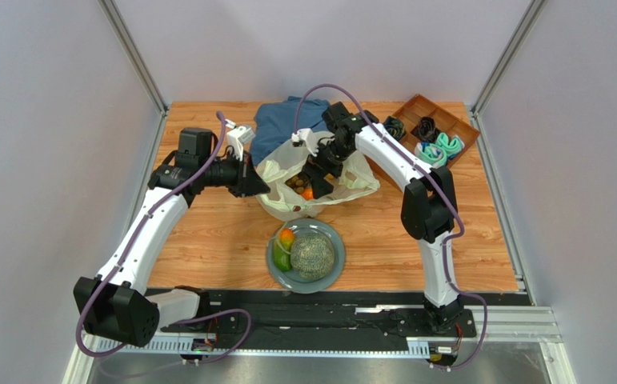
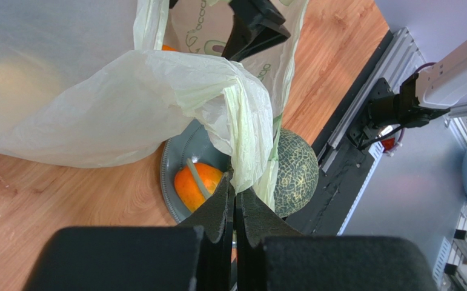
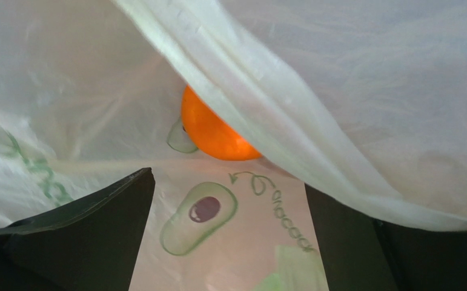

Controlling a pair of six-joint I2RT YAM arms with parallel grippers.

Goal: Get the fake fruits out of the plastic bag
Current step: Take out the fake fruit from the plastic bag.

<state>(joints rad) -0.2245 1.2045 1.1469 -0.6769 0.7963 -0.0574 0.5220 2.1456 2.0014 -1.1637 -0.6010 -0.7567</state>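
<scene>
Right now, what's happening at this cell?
Two arms are emptying fake fruit from the plastic bag. The left gripper is shut on a fold of the bag's edge, holding it up. The right gripper is open inside the bag's mouth, with an orange just ahead of its fingers. The melon, a second orange and a green piece already lie on the grey plate beside the bag.

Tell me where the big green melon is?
In the top view, the melon sits on the grey plate at bottom centre, beside an orange, just below the plastic bag.
</scene>
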